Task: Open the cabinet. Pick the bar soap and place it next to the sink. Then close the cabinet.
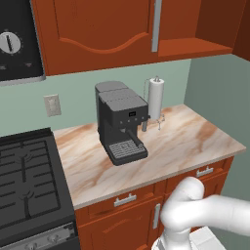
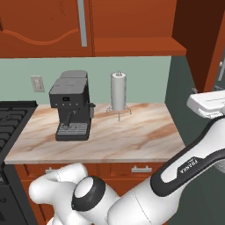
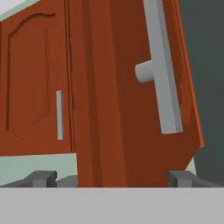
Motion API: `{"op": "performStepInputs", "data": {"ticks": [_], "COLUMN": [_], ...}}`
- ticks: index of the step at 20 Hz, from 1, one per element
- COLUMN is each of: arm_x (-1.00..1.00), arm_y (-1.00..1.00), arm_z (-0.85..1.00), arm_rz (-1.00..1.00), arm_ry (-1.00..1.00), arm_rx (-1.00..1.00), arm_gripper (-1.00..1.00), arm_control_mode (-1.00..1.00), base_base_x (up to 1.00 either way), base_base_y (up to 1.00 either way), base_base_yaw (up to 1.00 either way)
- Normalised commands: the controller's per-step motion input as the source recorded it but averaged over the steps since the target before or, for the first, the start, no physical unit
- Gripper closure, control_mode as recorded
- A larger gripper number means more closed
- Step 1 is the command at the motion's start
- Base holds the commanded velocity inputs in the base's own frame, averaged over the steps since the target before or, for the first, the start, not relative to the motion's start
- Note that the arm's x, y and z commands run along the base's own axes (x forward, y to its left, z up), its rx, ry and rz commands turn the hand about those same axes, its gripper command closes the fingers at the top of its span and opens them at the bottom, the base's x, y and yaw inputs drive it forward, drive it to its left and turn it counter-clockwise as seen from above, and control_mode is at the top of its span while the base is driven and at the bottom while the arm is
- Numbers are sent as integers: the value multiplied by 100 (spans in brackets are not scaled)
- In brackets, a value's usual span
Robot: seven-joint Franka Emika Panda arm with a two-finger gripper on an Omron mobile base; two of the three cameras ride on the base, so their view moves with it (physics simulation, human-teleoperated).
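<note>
The cabinet (image 1: 97,29) hangs above the counter, its left door shut with a silver bar handle (image 1: 156,24). Its right door (image 2: 197,39) stands swung out, baring the reddish inner floor (image 1: 195,48). In the hand view that open door (image 3: 131,109) is very close, edge-on, with its long handle (image 3: 159,65) just above and ahead of my gripper (image 3: 111,179). The gripper is open, its two dark fingertips (image 3: 41,178) wide apart with nothing between them. My white hand (image 2: 206,105) hovers at the right, below the open door. The bar soap is out of view, and so is the sink.
A dark coffee machine (image 1: 119,122) and a white paper-towel roll (image 1: 156,97) stand on the marble counter (image 1: 195,141). A black stove (image 1: 27,180) lies to the left. Drawers with short silver pulls (image 1: 124,199) run under the counter. A grey-green wall (image 2: 184,96) closes the right side.
</note>
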Motion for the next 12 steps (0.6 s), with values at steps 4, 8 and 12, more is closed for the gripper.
{"op": "performStepInputs", "data": {"ticks": [4, 8, 12], "arm_x": [7, 12, 5], "arm_y": [8, 12, 38], "arm_z": [3, 0, 0], "arm_rz": [2, 0, 0], "arm_ry": [0, 0, 0], "arm_rx": [-1, -1, -3], "arm_gripper": [-100, -100, -100], "arm_control_mode": [-100, -100, -100], "base_base_x": [0, 0, 0], "base_base_y": [0, 0, 0], "base_base_yaw": [0, 0, 0]}}
